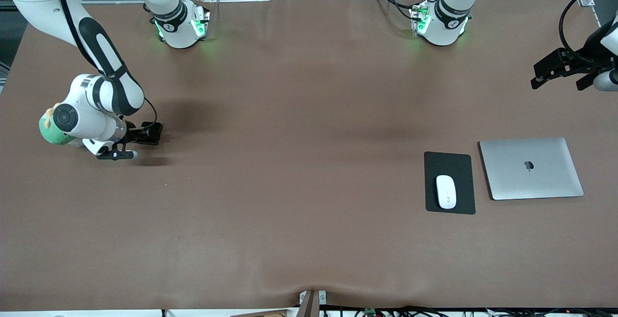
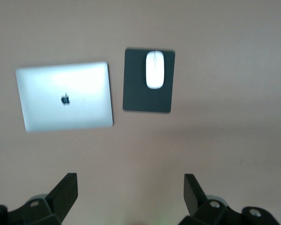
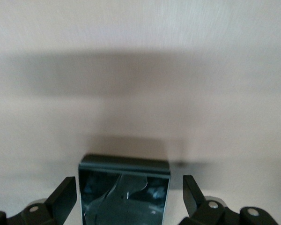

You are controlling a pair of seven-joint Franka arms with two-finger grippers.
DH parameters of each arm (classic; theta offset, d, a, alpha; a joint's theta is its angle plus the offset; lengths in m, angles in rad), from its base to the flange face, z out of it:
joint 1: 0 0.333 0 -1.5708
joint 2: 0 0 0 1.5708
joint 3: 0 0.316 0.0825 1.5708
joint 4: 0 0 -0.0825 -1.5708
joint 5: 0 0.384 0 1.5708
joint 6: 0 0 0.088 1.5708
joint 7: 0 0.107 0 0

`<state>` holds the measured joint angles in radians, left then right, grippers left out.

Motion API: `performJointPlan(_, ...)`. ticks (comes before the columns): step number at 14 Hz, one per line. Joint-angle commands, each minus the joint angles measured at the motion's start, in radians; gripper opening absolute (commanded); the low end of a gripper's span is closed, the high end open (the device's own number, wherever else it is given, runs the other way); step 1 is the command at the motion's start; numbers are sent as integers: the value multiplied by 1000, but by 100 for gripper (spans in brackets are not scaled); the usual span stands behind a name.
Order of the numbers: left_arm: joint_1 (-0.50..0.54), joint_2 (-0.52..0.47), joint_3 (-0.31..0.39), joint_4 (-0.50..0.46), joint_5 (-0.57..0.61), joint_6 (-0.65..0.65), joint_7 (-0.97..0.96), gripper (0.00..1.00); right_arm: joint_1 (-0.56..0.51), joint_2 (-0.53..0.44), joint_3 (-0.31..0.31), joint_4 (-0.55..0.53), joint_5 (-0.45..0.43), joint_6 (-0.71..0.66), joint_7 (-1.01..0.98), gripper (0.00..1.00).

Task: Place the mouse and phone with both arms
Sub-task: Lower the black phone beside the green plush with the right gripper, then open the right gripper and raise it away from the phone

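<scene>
The white mouse point(image 1: 446, 191) point(image 2: 155, 69) lies on a black pad point(image 1: 449, 162) point(image 2: 139, 96) toward the left arm's end of the table. The black glossy phone point(image 1: 151, 133) point(image 3: 124, 197) rests on the table at the right arm's end. My right gripper point(image 1: 137, 139) point(image 3: 130, 187) is low over it and open. One of its fingers point(image 3: 65, 194) stands on each side of the phone, with a gap on both sides. My left gripper point(image 1: 536, 76) point(image 2: 130, 185) hangs open and empty in the air, above the table at the left arm's end.
A closed silver laptop point(image 1: 531, 168) point(image 2: 65, 96) lies beside the black pad, toward the left arm's end. A green soft toy point(image 1: 50, 131) sits beside the right arm's wrist. Brown cloth covers the table point(image 1: 289, 162).
</scene>
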<state>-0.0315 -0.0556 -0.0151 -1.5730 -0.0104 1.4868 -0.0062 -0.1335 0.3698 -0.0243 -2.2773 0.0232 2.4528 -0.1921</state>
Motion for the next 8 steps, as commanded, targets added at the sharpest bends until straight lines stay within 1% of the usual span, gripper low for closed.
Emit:
performJointPlan(1,4,-12,-40,-1,75,-49,-20,100,-14,-6,14,100,-17,-75,-39,100)
performJointPlan(2,4,-9,-43,1,72,-43,-18,100,-15,-6,14,164,-17,-174,-50,100)
performJointPlan(4,2,-6,-43,-2,60,-31,-21,100,-14,1,14,331,-17,-430,-52,100)
performJointPlan(5,-1,-3,-43,-2,43,-22,-23,100,-11,4,14,413,-17,-527,-50,100)
performJointPlan(7,5,-6,-39,-2,-23,3,-23,100,8,5,14,530,-17,-647,-49,100)
performJointPlan(8,5,-9,-39,-4,-23,0,-21,100,8,5,14,574,-17,-681,-44,100)
